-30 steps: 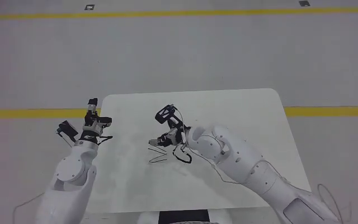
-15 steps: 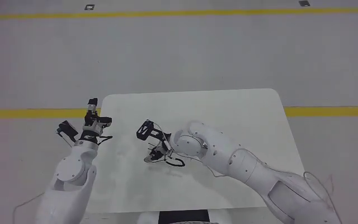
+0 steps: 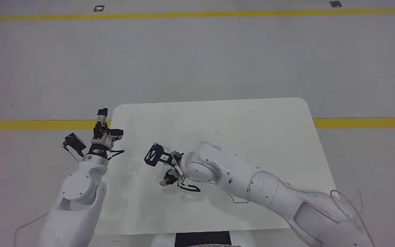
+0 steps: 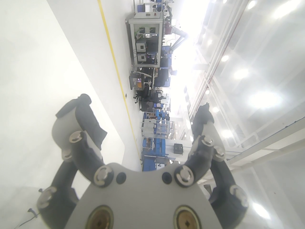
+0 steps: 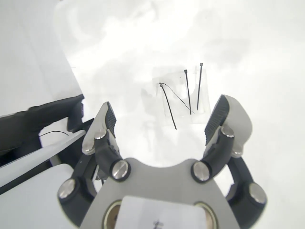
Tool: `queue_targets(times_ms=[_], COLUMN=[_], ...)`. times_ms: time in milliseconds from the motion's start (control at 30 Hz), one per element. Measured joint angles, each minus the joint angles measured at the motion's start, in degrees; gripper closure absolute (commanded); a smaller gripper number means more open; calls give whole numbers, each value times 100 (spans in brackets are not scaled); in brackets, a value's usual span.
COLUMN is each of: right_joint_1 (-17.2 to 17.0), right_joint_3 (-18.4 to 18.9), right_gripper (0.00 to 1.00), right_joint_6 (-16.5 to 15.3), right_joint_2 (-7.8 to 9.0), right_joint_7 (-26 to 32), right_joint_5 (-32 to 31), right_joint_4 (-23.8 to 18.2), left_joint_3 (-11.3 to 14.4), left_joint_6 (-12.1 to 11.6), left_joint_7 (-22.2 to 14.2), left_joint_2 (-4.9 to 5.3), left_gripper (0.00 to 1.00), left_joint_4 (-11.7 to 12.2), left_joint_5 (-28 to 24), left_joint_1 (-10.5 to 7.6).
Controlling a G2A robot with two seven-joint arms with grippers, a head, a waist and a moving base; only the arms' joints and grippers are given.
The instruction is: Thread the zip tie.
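Several thin black zip ties (image 5: 188, 91) lie loose and side by side on a clear plastic sheet (image 5: 205, 96) on the white table (image 3: 247, 123). One tie (image 5: 177, 97) is curved across the others. My right gripper (image 5: 164, 120) hangs open just above them, with its ribbed pads (image 5: 215, 115) to either side and nothing between them. In the top view that gripper (image 3: 166, 178) sits over the table's left-middle and covers the ties. My left gripper (image 4: 143, 110) is open and empty, pointing level toward the back at the table's left edge (image 3: 102, 126).
The table's rounded left corner (image 5: 59, 13) lies well away from the ties. A thin black cable (image 5: 53, 133) trails beside the right wrist. Bare white tabletop stretches to the right and back.
My right arm has swung left across the table, bringing its open gripper over the zip ties. The left arm has stayed still.
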Motion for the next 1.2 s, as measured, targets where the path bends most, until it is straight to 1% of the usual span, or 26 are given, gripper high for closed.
queue_targets(times_ms=[167, 200, 300, 667, 700, 767, 833, 867, 933, 1200], right_joint_1=[107, 113, 147, 148, 123, 70, 89, 109, 137, 111], right_joint_3=[-222, -257, -354, -364, -376, -386, -385, -389, -392, -389], right_gripper=[0, 0, 0, 0, 0, 0, 0, 0, 0, 0], right_joint_6=[103, 88, -95, -114, -152, -430, -647, -705, -753, -739], right_joint_2=[-147, -178, -265, -271, -273, -285, -321, -341, -371, -368], right_joint_7=[369, 394, 397, 388, 391, 456, 530, 547, 552, 503], right_joint_5=[-468, -510, -626, -640, -606, -446, -379, -382, -414, -454], right_joint_4=[-7, 1, 75, 84, 77, 144, 236, 276, 345, 360], left_joint_3=[0, 0, 0, 0, 0, 0, 0, 0, 0, 0], left_joint_6=[0, 0, 0, 0, 0, 0, 0, 0, 0, 0], left_joint_7=[0, 0, 0, 0, 0, 0, 0, 0, 0, 0], left_joint_2=[0, 0, 0, 0, 0, 0, 0, 0, 0, 0], left_gripper=[0, 0, 0, 0, 0, 0, 0, 0, 0, 0], left_joint_4=[0, 0, 0, 0, 0, 0, 0, 0, 0, 0], left_joint_5=[0, 0, 0, 0, 0, 0, 0, 0, 0, 0], left_joint_1=[0, 0, 0, 0, 0, 0, 0, 0, 0, 0])
